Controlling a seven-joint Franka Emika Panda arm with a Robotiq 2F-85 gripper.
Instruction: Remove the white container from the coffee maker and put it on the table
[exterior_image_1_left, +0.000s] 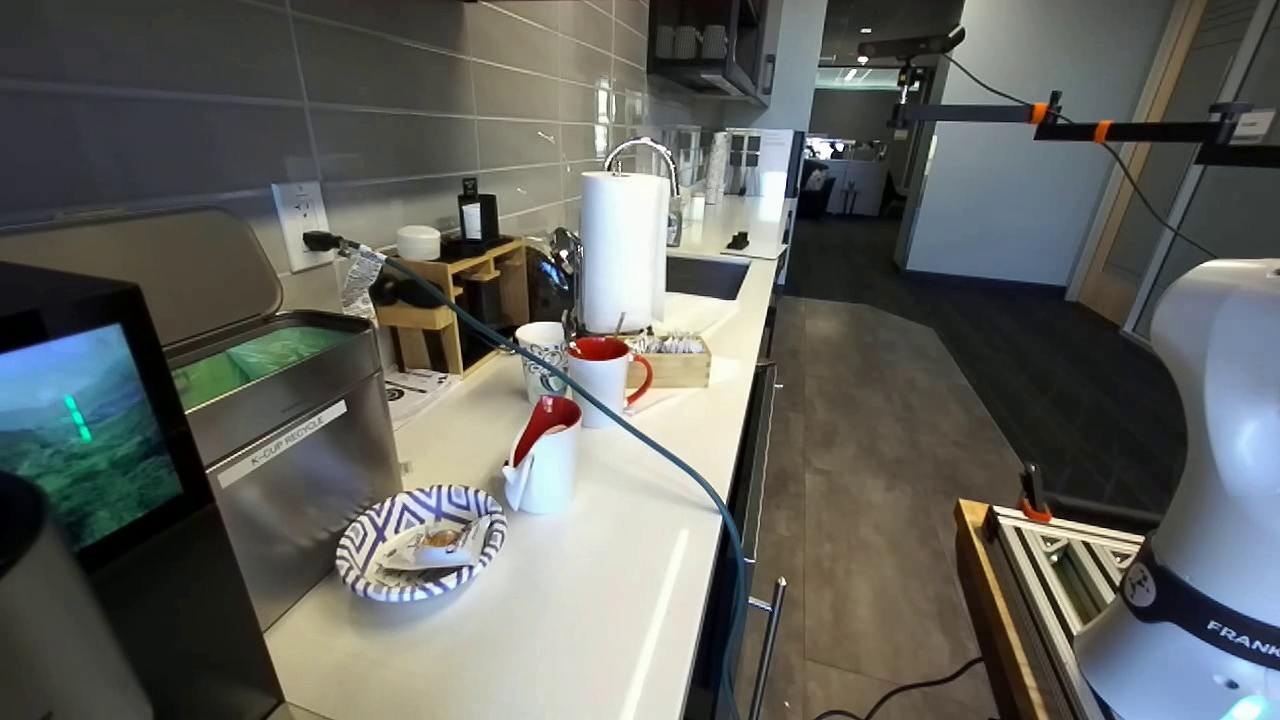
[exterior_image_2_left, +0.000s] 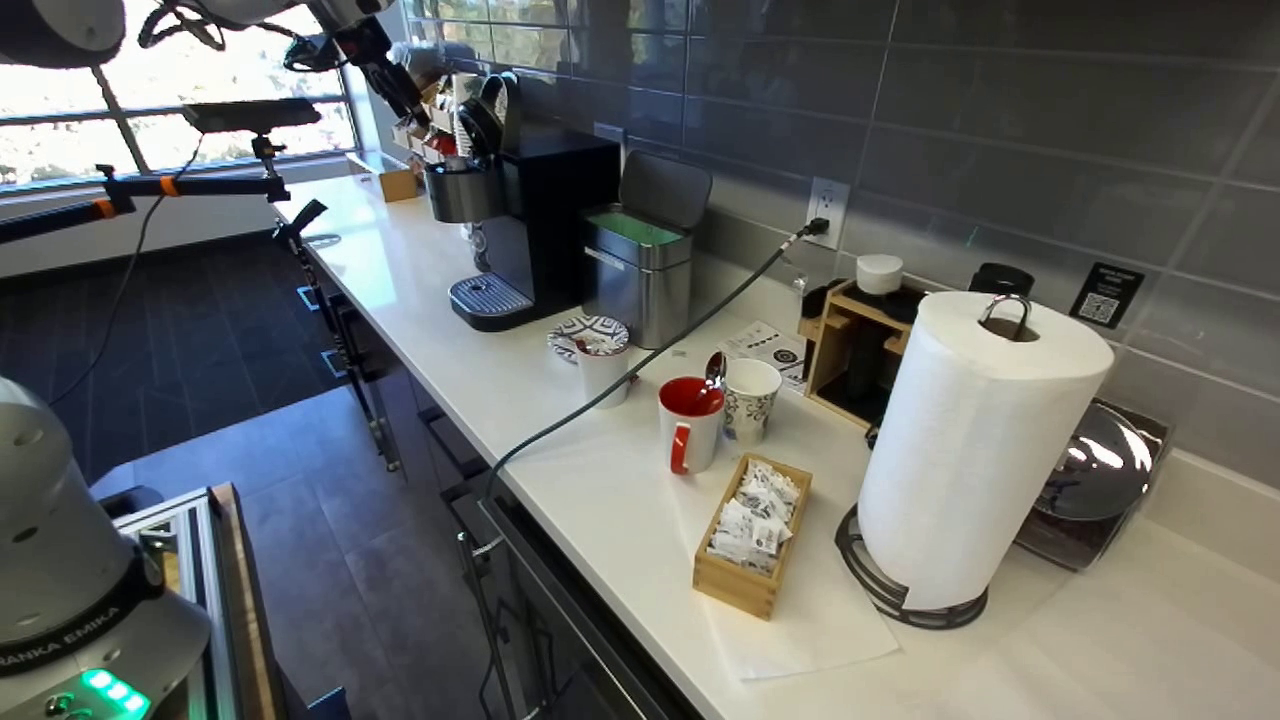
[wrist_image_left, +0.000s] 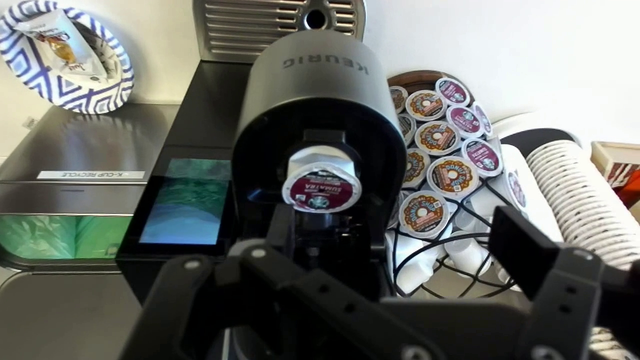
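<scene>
While the claw (wrist_image_left: 401, 232) hangs spread wide with nothing in its grip, the white container (wrist_image_left: 321, 188) sits in the dark recess atop the coffee maker (wrist_image_left: 310, 72). The gap looks off-centre: one finger shows just below the container's rim, the other over loose pods (wrist_image_left: 438, 138) beside the machine, so closing now would probably catch housing or pods instead. Whether the nearer finger touches anything, I cannot tell. A shallow pinch on the rim could let the container drop before it reaches the bench (exterior_image_2_left: 490, 375). Its printed lid faces out into the wrist view, leaning toward the lower edge; the white body runs back toward the top. With the base hidden, only a short lid-to-base axis can be judged.
</scene>
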